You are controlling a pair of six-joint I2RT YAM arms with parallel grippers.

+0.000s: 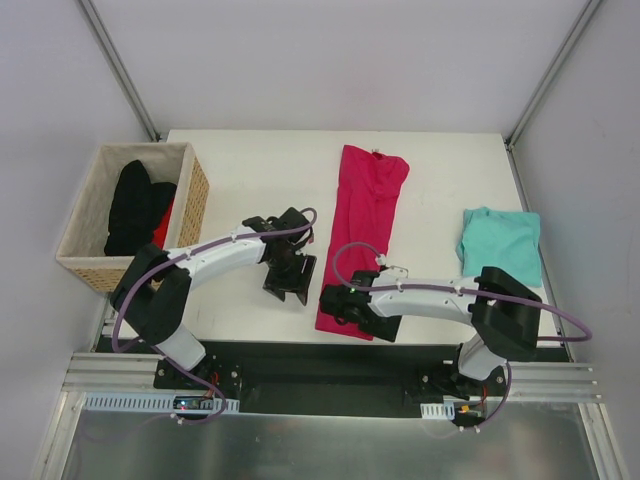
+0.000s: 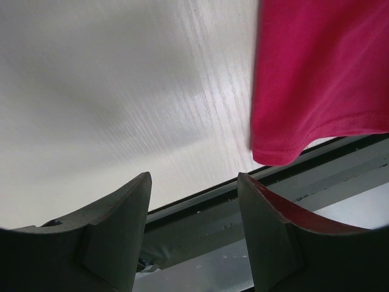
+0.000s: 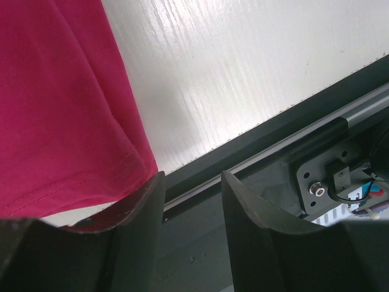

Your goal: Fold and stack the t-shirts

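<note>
Left pincer (image 2: 194,176) and right pincer (image 3: 192,176) agape, empty, at near edge of white table (image 1: 250,170), pale walls (image 1: 330,60) around

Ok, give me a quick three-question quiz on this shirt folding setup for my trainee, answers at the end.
1. True or false: the teal shirt lies on top of the pink shirt.
2. Where is the black garment? A) in the wicker basket B) on a hanger C) under the table
3. Fill in: the left claw and the right claw both stand ____, gripping nothing.

Key: 1 false, they lie apart; 2 A; 3 open.
</note>
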